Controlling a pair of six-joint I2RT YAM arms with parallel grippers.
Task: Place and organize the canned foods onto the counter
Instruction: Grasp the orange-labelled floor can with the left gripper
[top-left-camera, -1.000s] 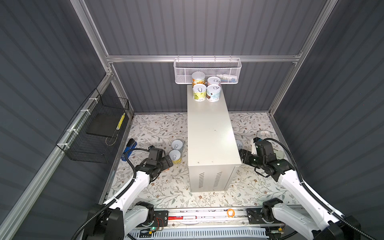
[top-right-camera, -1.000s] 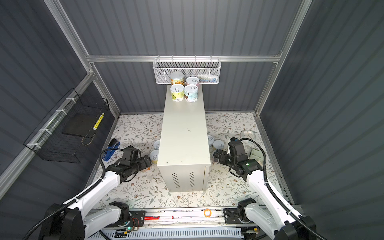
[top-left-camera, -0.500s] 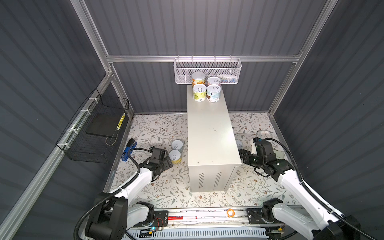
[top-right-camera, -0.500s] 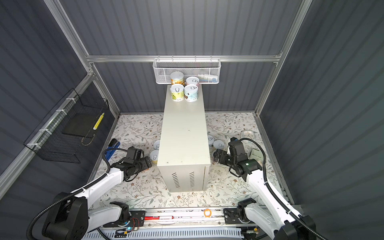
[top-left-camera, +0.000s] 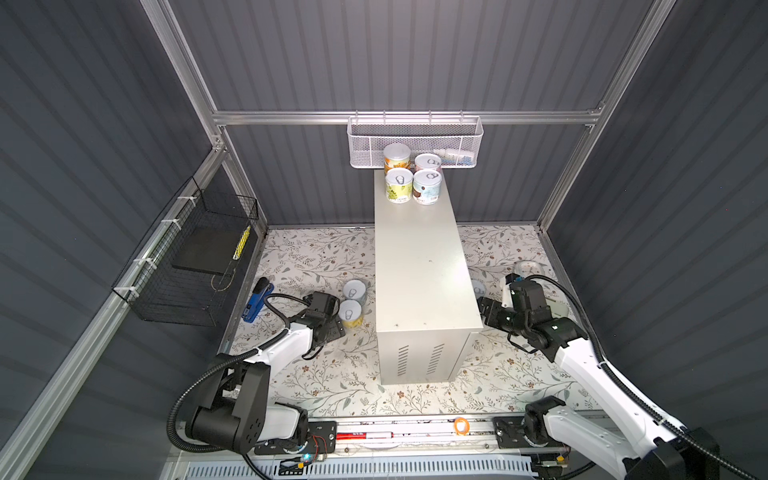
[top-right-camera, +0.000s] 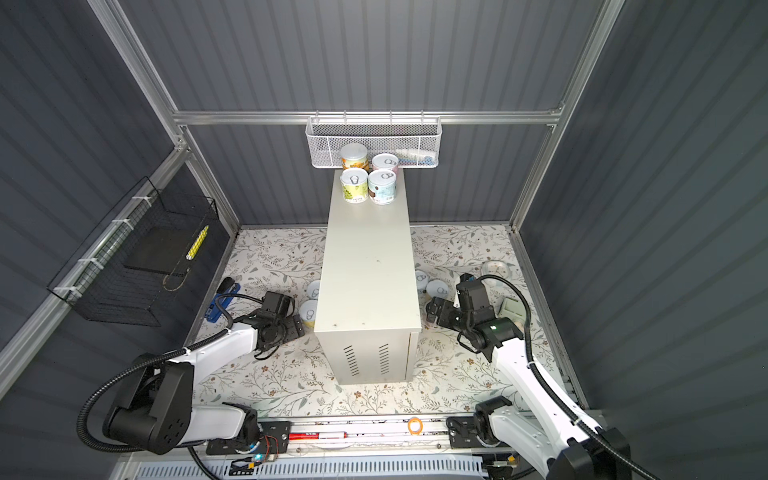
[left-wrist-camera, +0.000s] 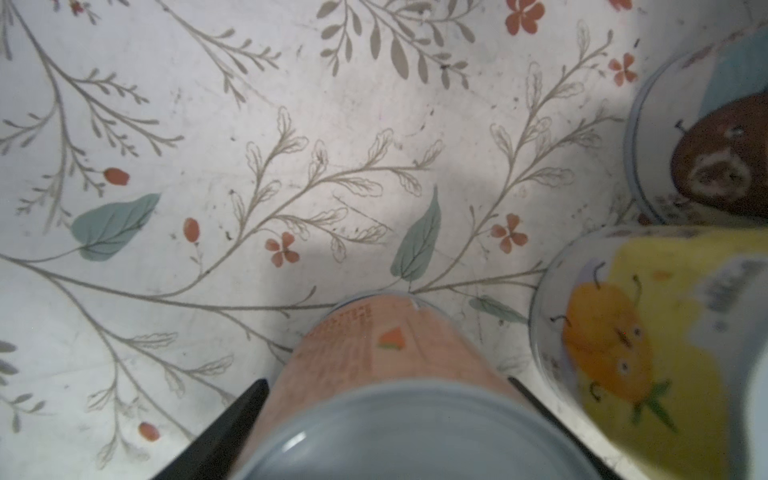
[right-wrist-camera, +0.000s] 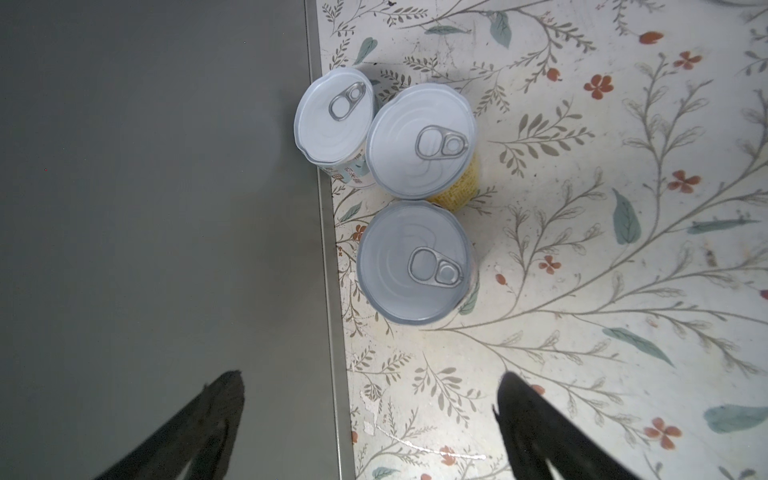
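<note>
Left fingers (left-wrist-camera: 226, 428) lie along both sides of the pink can (left-wrist-camera: 374, 353), which stands upright on the floral surface (left-wrist-camera: 291, 145). They look to touch its label, but whether they squeeze it I cannot tell. Just beside it stand a yellow can (left-wrist-camera: 648, 332) and a teal-white can (left-wrist-camera: 706, 137). In both top views these two sit at centre-left, close to the left wall of the desk (top-left-camera: 419, 270).

Four cans (top-left-camera: 399, 187) stand in a tight two-by-two block at the far end of the desk, upper centre of both top views, just below the white mesh basket (top-left-camera: 415, 141).

Right fingers (right-wrist-camera: 195, 428) are spread wide and hold nothing. One shows against the desk, the other against the floral surface. Ahead of them three cans (right-wrist-camera: 415, 262) stand upright in a close cluster just beside the desk's right wall, at centre-right of both top views.

A blue-and-black tool (top-left-camera: 257, 301) lies at the left edge of the floral surface. A black wire basket (top-left-camera: 187, 282) hangs on the left wall above it.
</note>
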